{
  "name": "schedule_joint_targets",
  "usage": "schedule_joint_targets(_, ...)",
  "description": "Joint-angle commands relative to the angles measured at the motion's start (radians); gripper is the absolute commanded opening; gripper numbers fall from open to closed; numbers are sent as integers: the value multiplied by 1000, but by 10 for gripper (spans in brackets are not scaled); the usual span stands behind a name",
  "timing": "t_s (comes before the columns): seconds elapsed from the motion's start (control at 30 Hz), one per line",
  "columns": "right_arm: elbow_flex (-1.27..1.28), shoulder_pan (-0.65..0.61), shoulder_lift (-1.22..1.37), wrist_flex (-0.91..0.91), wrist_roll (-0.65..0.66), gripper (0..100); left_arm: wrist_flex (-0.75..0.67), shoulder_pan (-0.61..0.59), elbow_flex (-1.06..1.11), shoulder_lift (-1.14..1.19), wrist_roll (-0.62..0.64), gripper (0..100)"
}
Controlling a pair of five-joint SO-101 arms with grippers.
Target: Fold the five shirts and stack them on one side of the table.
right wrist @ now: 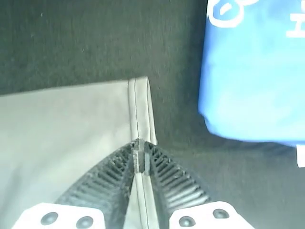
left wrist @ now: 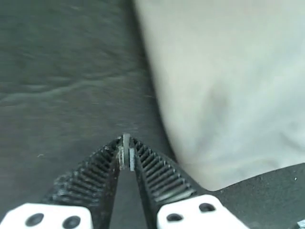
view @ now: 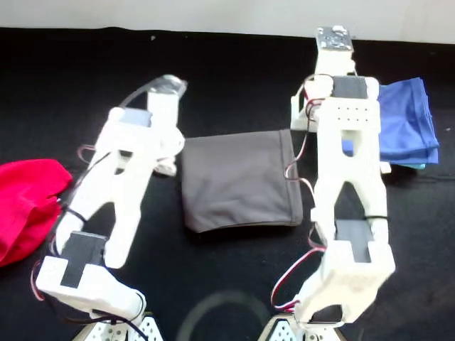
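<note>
High view gives us the grey shirt (view: 238, 181), folded into a rough rectangle on the black table (view: 234, 64) and lying between our two arms. Our right gripper (right wrist: 139, 155) has its jaws closed, with the toothed pads meeting at the tips directly over the shirt's stitched hem. No cloth is pinched between them. Our left gripper (left wrist: 126, 152) is closed as well, tips together and holding nothing. It sits over bare table just beside the opposite edge of the grey shirt. Out past the right jaws, on the side away from the grey shirt and apart from it, lies a folded blue shirt (view: 405, 121) with white print. Well off to the outer side of the left jaws we see a red shirt (view: 25, 202), crumpled in a heap.
</note>
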Motion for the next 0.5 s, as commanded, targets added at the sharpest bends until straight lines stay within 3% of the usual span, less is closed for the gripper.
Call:
schedule_joint_targets(0.0,59,8,-143,27,-2,7,35,-73,-88,-59,-5,11)
schedule_joint_targets(0.23,314,-54,-243,30,-2,35,71,-176,-99,-58,-5,11)
schedule_joint_targets(0.47,541,-176,-240,-130,-9,252,114,-180,-67,-58,-5,11)
